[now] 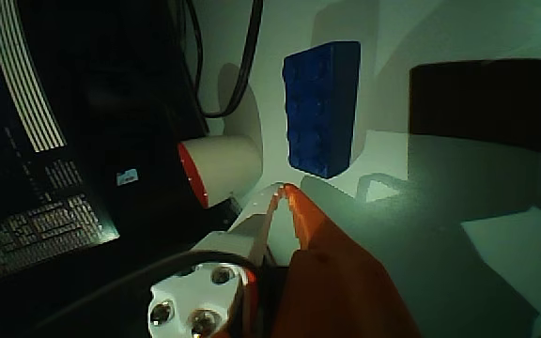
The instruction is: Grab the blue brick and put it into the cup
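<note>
The blue brick (322,108) shows its studded face in the upper middle of the wrist view, on the white surface. The white cup (222,167), with an orange-red rim, appears on its side in this view, just left of and below the brick. My gripper (285,191) comes in from the bottom with one white finger (256,221) and one orange finger (322,244). The fingertips nearly touch and hold nothing. They sit just below the brick's lower edge and right of the cup, apart from both.
A black panel with white print (45,188) fills the left side. A black cable (244,66) curves down beside it, above the cup. A dark rectangular patch (477,99) lies at the upper right. Shadows fall across the white surface (440,235).
</note>
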### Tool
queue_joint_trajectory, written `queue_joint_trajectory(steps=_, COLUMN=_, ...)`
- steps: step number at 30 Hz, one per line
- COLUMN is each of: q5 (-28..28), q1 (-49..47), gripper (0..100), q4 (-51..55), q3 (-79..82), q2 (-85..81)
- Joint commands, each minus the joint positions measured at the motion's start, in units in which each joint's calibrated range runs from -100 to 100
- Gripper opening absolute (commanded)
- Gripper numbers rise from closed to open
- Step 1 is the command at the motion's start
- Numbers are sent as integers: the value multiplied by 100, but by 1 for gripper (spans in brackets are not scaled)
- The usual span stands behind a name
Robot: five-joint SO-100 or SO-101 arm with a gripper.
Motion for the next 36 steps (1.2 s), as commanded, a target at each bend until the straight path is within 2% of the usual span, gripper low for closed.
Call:
queue_joint_trajectory(steps=1, q5=7, q1=2, gripper=0, q4=-25, q3=-104, q2=-144)
queue_joint_trajectory(steps=10, q5=266, q1=2, gripper=0, q4=-391, q3=-104, q2=-144)
queue_joint_trajectory(steps=13, q5=476, q1=43, gripper=0, q4=-586, q3=-856, q2=53)
queue_joint_trajectory(steps=16, q5=535, q1=43, gripper=0, q4=-513, q3=-2532, q2=2306)
queue_joint_trajectory(steps=19, q5=608, q1=101, gripper=0, q4=470, q3=-5043, q2=5015)
queue_joint_trajectory(steps=21, q5=662, q1=150, gripper=0, q4=1307, q3=-6257, q2=5823)
queue_joint_trajectory(steps=24, q5=711, q1=290, gripper=1, q4=2249, q3=-6783, q2=6287)
queue_joint_trajectory(steps=26, q5=652, q1=406, gripper=7, q4=2769, q3=-6683, q2=6571)
queue_joint_trajectory(steps=28, q5=774, q1=776, gripper=12, q4=2810, q3=-6710, q2=6803)
queue_joint_trajectory(steps=31, q5=1209, q1=1213, gripper=23, q4=2923, q3=-6647, q2=7345)
queue_joint_trajectory(steps=33, q5=1512, q1=1509, gripper=26, q4=3078, q3=-6493, q2=7534)
queue_joint_trajectory(steps=36, q5=1961, q1=1937, gripper=32, q4=3240, q3=-5913, q2=6838)
